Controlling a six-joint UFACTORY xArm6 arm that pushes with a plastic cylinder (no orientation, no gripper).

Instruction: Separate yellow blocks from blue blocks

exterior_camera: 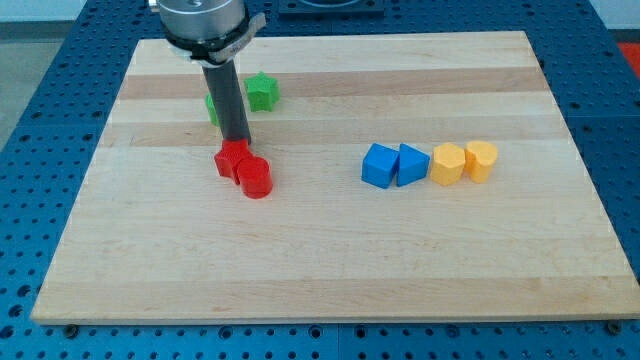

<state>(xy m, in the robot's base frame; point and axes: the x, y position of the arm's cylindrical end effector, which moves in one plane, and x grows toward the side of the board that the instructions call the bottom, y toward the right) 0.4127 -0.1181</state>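
Observation:
Two blue blocks sit right of the board's middle: a blue cube [379,165] and a blue wedge-like block [410,164] touching it on its right. Two yellow blocks follow in the same row: a yellow block [447,163] touching the blue wedge, and a second yellow block [481,159] at the row's right end. My tip [237,141] is at the view's left, far from this row, just above a red block [232,159]. The rod [229,100] rises from the tip to the view's top.
A red cylinder [255,178] touches the red block on its lower right. A green star-shaped block [262,91] lies right of the rod; another green block [212,106] is partly hidden behind the rod. The wooden board [320,270] lies on a blue perforated table [40,110].

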